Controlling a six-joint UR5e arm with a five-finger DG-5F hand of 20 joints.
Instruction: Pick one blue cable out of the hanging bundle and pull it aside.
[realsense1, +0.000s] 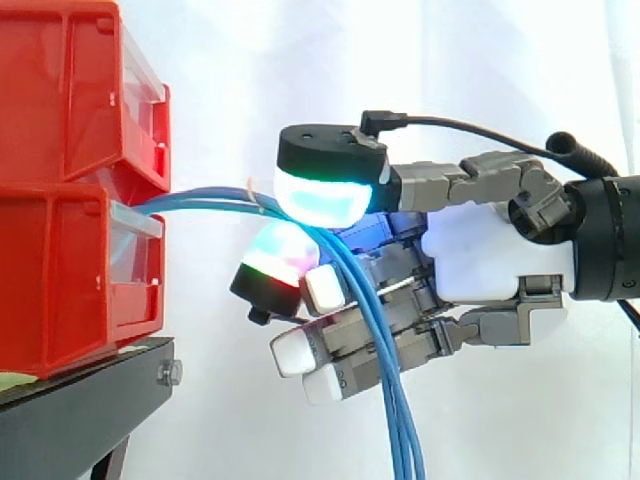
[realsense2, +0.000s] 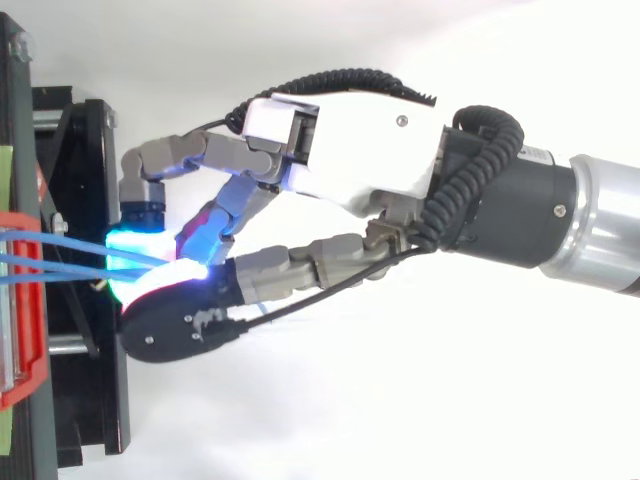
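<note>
Reaching in from the side view's right edge, the hand (realsense1: 490, 250) is pinching the blue cables (realsense1: 385, 380) between its thumb and one finger. The thumb pad (realsense1: 325, 195), glowing green and cyan, is pressing down from above, while the finger pad (realsense1: 280, 255), glowing red, green and magenta, is meeting it from below. How many strands are sitting inside that pinch cannot be told. The other fingers are curling loosely under the pinch, white tips pointing away from the palm.

Behind the hand, the white curtain (realsense1: 480, 60) is spanning the whole background. Beyond the fingertips and apart from them, the red bins (realsense1: 60, 190) are standing stacked one on the other. The black stand (realsense1: 80, 410) is carrying them, lower than the hand and out past its fingertips.

The blue cables are coming out of the lower bin's front and running roughly level to the pinch. There they are bending over and hanging down across the curled fingers — passing just in front of the palm and out of the view's bottom edge. From above, the strands are running in from the bins straight to the glowing pads.
</note>
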